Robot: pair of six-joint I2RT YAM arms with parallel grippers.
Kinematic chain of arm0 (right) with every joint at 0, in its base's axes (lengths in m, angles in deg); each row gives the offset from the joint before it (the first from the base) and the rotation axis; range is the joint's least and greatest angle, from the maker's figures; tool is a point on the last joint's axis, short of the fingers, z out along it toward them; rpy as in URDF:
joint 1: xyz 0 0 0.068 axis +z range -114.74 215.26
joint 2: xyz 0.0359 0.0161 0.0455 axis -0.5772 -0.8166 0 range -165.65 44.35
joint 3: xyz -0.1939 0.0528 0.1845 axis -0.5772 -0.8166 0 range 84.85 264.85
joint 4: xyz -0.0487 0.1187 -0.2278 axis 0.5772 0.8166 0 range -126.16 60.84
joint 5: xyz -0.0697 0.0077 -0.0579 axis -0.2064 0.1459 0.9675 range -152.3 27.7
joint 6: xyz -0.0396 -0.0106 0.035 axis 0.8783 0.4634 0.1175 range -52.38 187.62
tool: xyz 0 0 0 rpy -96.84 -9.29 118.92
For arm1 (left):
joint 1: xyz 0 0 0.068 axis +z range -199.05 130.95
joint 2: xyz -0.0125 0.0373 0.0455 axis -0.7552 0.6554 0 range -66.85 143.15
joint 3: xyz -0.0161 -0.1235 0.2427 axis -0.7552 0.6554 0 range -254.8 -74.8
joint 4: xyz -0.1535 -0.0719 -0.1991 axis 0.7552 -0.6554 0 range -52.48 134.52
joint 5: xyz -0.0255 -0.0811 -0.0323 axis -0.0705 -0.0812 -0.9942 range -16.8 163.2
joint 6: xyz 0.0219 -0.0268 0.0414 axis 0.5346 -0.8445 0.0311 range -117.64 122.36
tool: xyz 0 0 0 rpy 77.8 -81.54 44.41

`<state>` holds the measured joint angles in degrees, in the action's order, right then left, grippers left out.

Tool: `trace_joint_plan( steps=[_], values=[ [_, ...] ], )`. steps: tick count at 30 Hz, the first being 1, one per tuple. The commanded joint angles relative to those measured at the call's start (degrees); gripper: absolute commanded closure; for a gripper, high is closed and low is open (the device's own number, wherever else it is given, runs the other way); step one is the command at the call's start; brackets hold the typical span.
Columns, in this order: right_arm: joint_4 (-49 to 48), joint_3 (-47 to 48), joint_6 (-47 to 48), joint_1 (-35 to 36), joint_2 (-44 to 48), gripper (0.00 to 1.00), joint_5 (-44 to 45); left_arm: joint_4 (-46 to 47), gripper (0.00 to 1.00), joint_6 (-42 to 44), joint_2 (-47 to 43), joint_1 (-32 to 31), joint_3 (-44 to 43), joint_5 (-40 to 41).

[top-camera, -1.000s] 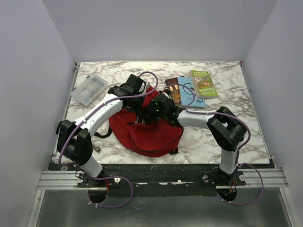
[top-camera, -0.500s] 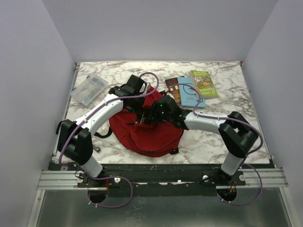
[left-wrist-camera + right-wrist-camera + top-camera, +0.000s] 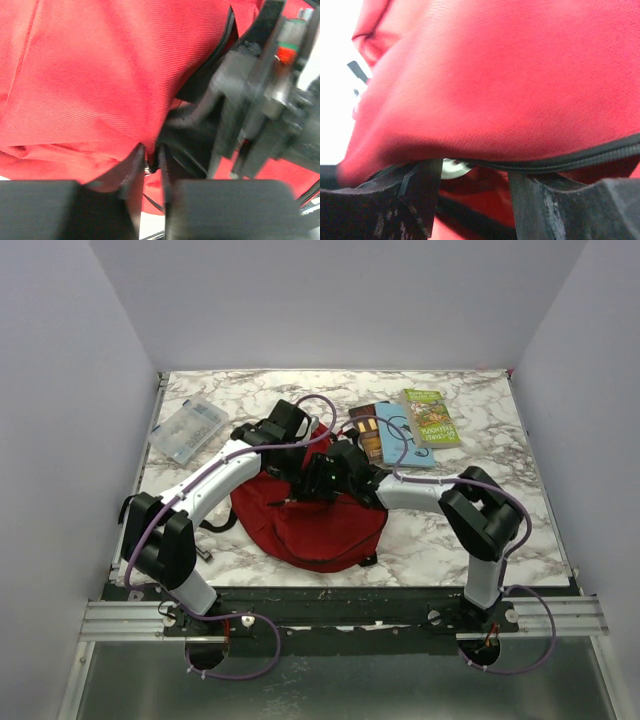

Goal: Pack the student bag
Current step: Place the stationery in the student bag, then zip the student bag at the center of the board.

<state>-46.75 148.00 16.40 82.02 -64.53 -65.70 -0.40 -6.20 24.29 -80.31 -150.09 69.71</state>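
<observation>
The student bag (image 3: 320,525), dark red with black straps, lies in the middle of the table. My left gripper (image 3: 288,462) is at the bag's top edge. In the left wrist view its jaws (image 3: 151,162) are nearly closed, pinching a fold of red fabric (image 3: 100,75) by the black zipper (image 3: 225,35). My right gripper (image 3: 313,483) is right beside it at the bag's opening. In the right wrist view its fingers (image 3: 422,187) stand apart under the lifted red flap (image 3: 520,80) and zipper band (image 3: 570,160), gripping nothing. The right gripper also shows in the left wrist view (image 3: 265,100).
A brown book (image 3: 367,430), a blue book (image 3: 402,437) and a green book (image 3: 432,417) lie behind the bag on the right. A clear plastic case (image 3: 188,430) lies at the back left. Walls close in the marble table (image 3: 480,530).
The right arm's elbow swung out to the right and came back; its gripper ended slightly further left at the bag's opening. The left gripper stayed on the bag's edge.
</observation>
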Motion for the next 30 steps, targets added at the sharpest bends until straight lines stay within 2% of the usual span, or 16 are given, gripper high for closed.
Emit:
trace_joint_plan(
  steps=[1,4,6,8,13,19,21,24,26,28,30],
  values=[
    [-4.79,-4.03,3.4,-0.93,7.66,0.4,-4.93,0.83,0.71,-1.25,-2.97,-0.64,0.19,-3.62],
    [1.86,-7.67,6.99,-1.21,12.28,0.34,-4.87,-1.09,0.47,-1.68,-6.35,-0.48,-0.09,-2.9],
    [4.47,-10.25,11.06,-1.24,15.88,0.29,-4.52,-1.79,0.37,-2.0,-9.28,-0.17,0.58,-2.02],
    [6.42,-11.56,15.6,-1.17,19.45,0.25,-4.38,-1.97,0.3,-2.62,-12.53,0.13,2.04,-0.56],
    [8.7,-9.8,29.64,0.4,24.85,0.22,-7.23,-0.32,0.15,-6.83,-22.28,1.43,6.4,5.74],
    [5.05,-5.58,48.59,7.53,24.7,0.21,-9.88,3.99,0.12,-11.77,-37.94,1.99,14.24,14.87],
    [2.26,-4.87,56.32,10.33,22.85,0.21,-8.42,5.67,0.11,-12.69,-43.92,2.0,16.64,17.33],
    [-1.72,-4.73,68.22,12.65,19.2,0.21,-12.28,7.78,0.1,-13.38,-52.64,2.0,19.45,19.01],
    [-3.39,-3.91,73.87,14.39,15.83,0.21,-10.25,8.19,0.09,-13.67,-57.04,2.01,20.65,20.06],
    [2.1,1.62,77.61,14.84,10.22,0.21,-9.78,8.28,0.09,-13.68,-60.44,2.06,21.44,20.19],
    [4.93,6.59,79.62,15.41,5.63,0.24,-5.13,8.28,0.09,-13.77,-63.02,2.09,22.12,19.84]
  ],
)
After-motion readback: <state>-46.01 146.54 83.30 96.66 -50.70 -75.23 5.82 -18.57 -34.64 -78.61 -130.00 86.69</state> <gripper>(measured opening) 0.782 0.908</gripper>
